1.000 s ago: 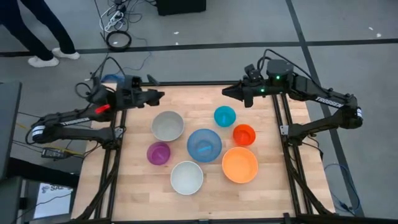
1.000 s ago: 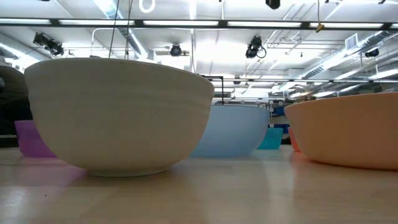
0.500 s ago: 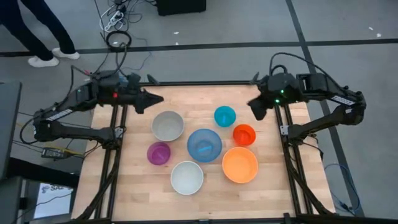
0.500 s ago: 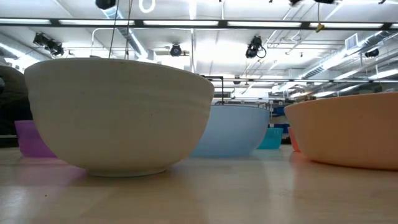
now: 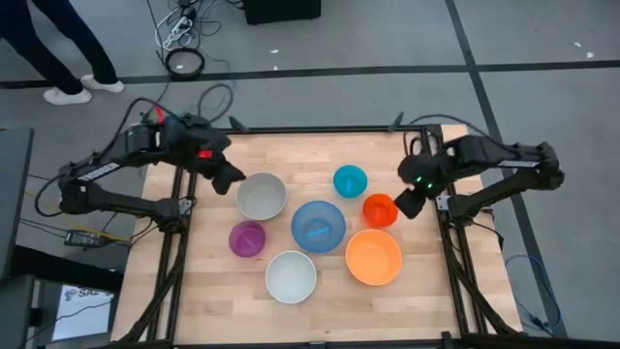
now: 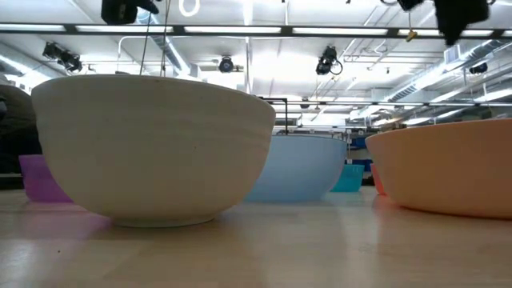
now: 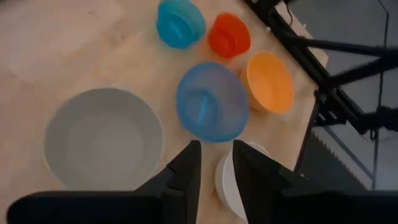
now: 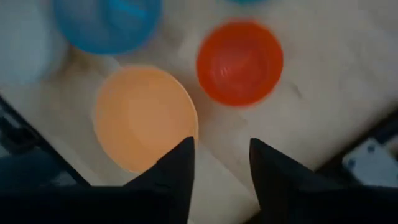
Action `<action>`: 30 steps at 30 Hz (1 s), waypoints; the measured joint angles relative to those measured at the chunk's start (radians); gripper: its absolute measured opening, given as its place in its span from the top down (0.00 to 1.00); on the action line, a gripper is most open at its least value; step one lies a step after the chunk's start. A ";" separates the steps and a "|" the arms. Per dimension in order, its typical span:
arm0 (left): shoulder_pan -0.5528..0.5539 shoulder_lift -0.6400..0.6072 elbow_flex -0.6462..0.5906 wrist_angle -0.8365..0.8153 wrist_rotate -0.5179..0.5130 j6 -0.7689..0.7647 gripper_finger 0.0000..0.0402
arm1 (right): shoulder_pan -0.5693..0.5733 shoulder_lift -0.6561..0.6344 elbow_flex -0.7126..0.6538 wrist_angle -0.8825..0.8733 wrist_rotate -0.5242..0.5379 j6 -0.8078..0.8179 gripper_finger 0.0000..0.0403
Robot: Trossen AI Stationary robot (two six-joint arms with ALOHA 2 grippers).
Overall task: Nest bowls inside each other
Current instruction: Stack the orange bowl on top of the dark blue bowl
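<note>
Seven bowls stood separately on the wooden table [image 5: 223, 291], none nested. The grey bowl [image 5: 261, 196] sat toward the left rear, the teal bowl [image 5: 350, 180] toward the right rear. The large blue bowl [image 5: 318, 225] occupied the centre, with the purple bowl [image 5: 247, 238] to its left and the small red-orange bowl [image 5: 380, 209] to its right. The white bowl [image 5: 291, 276] and the large orange bowl [image 5: 373, 257] stood nearest the front edge.

The left gripper [image 5: 226, 178] hung above the table just beside the grey bowl's left rim, touching nothing. In the left wrist view its fingers [image 7: 186, 171] stood with a narrow gap between them and held nothing; the grey bowl [image 7: 104, 138] lay below, the large blue bowl [image 7: 212, 102] beyond it.

The right gripper [image 5: 408, 203] hung just beside the small red-orange bowl's right rim. In the right wrist view its fingers [image 8: 176, 165] stood clearly apart and empty, with the small red-orange bowl [image 8: 239, 62] and the large orange bowl [image 8: 144, 118] below them.

In the low view, the white bowl [image 6: 152, 148] filled the foreground, with the large orange bowl [image 6: 444, 168] to its right.
</note>
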 joint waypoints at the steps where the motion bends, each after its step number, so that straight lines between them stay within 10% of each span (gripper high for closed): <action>1: -0.008 0.007 0.000 0.009 0.000 0.000 0.75 | 0.009 0.000 -0.029 0.003 -0.015 0.022 0.61; 30: -0.015 0.174 -0.001 -0.081 -0.167 0.029 0.75 | 0.270 0.000 -0.593 0.658 -0.060 0.477 0.53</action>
